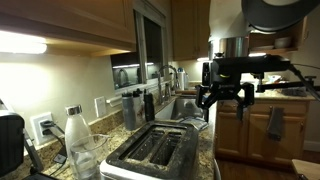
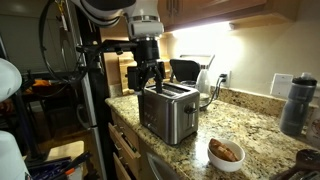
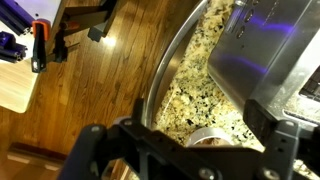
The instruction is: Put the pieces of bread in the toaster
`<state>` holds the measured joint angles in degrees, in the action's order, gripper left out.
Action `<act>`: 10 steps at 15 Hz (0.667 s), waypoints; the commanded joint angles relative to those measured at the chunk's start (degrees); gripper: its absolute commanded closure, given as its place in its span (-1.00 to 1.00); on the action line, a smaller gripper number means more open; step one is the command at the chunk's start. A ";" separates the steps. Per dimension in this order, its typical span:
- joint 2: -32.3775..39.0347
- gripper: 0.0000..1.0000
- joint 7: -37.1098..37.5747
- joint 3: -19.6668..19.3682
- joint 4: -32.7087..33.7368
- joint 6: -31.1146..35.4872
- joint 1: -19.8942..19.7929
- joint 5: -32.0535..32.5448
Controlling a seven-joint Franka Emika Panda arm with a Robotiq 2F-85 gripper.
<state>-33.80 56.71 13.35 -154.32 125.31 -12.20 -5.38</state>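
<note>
My claw (image 3: 190,158) fills the bottom edge, its dark fingers (image 3: 95,150) spread wide apart. Beyond it the speckled stone counter (image 3: 190,80) runs diagonally, with the shiny toaster (image 3: 270,50) at right and wooden floor (image 3: 90,90) at left.

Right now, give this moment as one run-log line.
gripper: open, empty | raised near boxy silver metal toaster | tan-brown bread pieces: in white bowl on speckled granite counter

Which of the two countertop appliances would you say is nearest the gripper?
The boxy shiny silver metal toaster, right by the open gripper; the black appliance stands farther behind it.
</note>
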 commanded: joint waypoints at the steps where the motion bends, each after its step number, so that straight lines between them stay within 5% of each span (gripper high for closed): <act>1: 3.32 -1.00 7.21 0.54 1.50 2.90 0.34 3.08; 10: 7.12 -1.00 18.96 -1.78 3.66 3.84 -1.03 10.79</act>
<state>-28.27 71.04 12.81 -151.53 127.75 -12.87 2.81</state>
